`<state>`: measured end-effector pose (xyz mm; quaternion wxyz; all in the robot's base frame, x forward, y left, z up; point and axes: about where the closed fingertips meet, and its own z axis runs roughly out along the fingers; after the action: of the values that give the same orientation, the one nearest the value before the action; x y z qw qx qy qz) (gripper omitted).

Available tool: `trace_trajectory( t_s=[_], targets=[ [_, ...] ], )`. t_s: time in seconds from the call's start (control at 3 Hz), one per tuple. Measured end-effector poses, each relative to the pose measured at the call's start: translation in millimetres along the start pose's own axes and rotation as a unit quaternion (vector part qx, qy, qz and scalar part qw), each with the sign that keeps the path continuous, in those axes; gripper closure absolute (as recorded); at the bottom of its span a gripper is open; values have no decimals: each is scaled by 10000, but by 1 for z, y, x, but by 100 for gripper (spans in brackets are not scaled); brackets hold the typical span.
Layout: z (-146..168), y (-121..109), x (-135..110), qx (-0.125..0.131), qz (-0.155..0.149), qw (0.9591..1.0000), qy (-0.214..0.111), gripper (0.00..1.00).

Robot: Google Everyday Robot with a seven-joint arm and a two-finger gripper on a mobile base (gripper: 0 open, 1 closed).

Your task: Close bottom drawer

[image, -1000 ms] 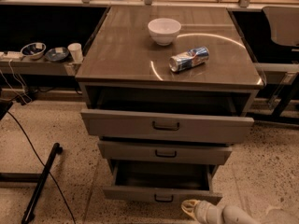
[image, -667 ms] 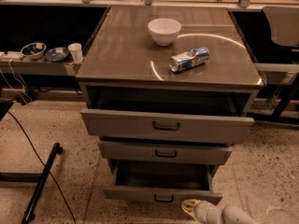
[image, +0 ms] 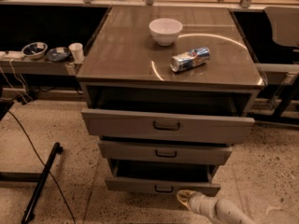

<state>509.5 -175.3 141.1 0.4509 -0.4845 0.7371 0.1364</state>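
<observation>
One high front view down onto the cabinet (image: 126,55), hand (image: 184,198) at bottom edge.

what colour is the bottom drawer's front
Grey, with a dark handle, in the camera view; the claw is in front of the bottom drawer, right of centre.

We see only a small part of our own body: the gripper (image: 186,198) and the last stretch of the arm (image: 220,210) behind it. Both lie low in the view, right of centre, against the bottom edge. The gripper's end is a pale, yellowish-cream, rounded form, with a darker hollow inside its light rim. Behind it, our arm is a smooth white tube, round in section, with a plain shell that takes on a warm tint from the room's light. It leaves the view at the bottom edge. Its surface looks even and unbroken in colour, shading slightly greyer along the underside. We cannot tell any finer detail on the shell.
</observation>
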Motion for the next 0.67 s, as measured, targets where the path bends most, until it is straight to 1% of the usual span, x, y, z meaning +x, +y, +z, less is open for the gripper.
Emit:
trace_trajectory(
  t_s=[0.33, 0.67],
  targets=[
    [36, -41, -17, 186, -281, 9994, -126, 100],
    [37, -40, -18, 189, -285, 9993, -127, 100]
  ],
)
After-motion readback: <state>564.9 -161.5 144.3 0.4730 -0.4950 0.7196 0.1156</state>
